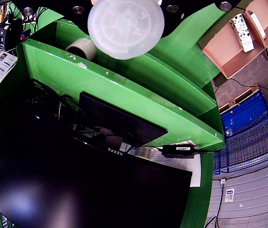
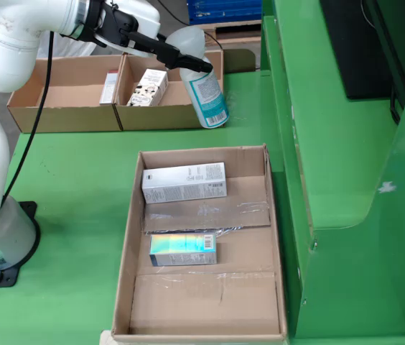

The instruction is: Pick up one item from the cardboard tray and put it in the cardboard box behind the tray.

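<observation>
Bottle [image 2: 204, 86] first: from the standing view I see a pale plastic spray bottle with a teal-blue label hanging tilted at the tip of the gripper [image 2: 192, 65], its rounded top against the dark fingers [image 2: 166, 52] and its base low beside the right end of the cardboard box [image 2: 66, 108] at the back. It looks carried by the claw, though I cannot tell from here how the fingers close on it. That back box is split in two compartments: the left one holds a slim carton [image 2: 110, 86] standing at the divider, the right one a white patterned carton [image 2: 149, 88]. Nearer me sits the cardboard tray [image 2: 127, 266] on the green table [image 2: 66, 187], shallow, with taped seams along its floor; inside lie a white oblong carton [image 2: 184, 182] toward the far end and a smaller iridescent box [image 2: 182, 249] near the middle. From the wrist view the bottle [image 1: 126, 26] fills the top as a frosted round disc (I am looking at its end), pressed up under the black gripper body, so the fingers are hidden. The cardboard box [image 1: 229, 42] shows at upper right, with the patterned carton [image 1: 242, 32] in it.
</observation>
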